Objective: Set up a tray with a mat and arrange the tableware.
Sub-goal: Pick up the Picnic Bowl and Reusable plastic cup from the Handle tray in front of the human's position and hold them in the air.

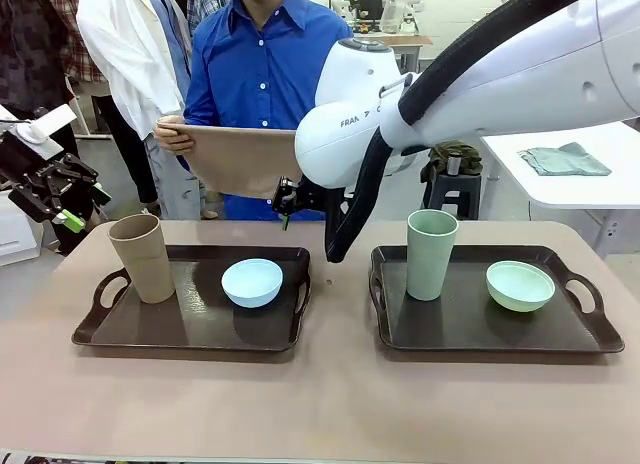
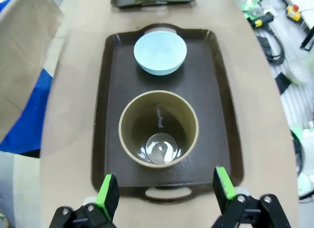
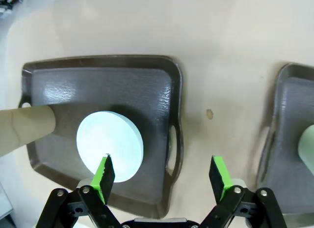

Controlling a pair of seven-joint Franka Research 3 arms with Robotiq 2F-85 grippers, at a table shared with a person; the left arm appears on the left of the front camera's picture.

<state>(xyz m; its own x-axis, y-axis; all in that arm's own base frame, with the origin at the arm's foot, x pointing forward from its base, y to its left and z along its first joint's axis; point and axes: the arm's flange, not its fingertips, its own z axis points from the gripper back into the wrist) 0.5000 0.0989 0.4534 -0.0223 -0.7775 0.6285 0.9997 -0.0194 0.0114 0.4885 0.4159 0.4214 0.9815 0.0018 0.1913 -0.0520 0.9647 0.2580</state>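
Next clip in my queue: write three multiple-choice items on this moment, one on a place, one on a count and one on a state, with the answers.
1. Where does the tan cup stand?
A) on the left tray, beside the blue bowl
B) on the right tray
C) on the bare table

2. How many bowls sit on the trays?
A) one
B) two
C) four

3. The left gripper is:
A) shut on the cup
B) open, holding nothing
C) shut on a bowl

Answers:
1 A: the cup and the blue bowl share that tray.
2 B: there is a blue bowl and a green bowl, one on each tray.
3 B: its jaws stand apart with nothing between them.
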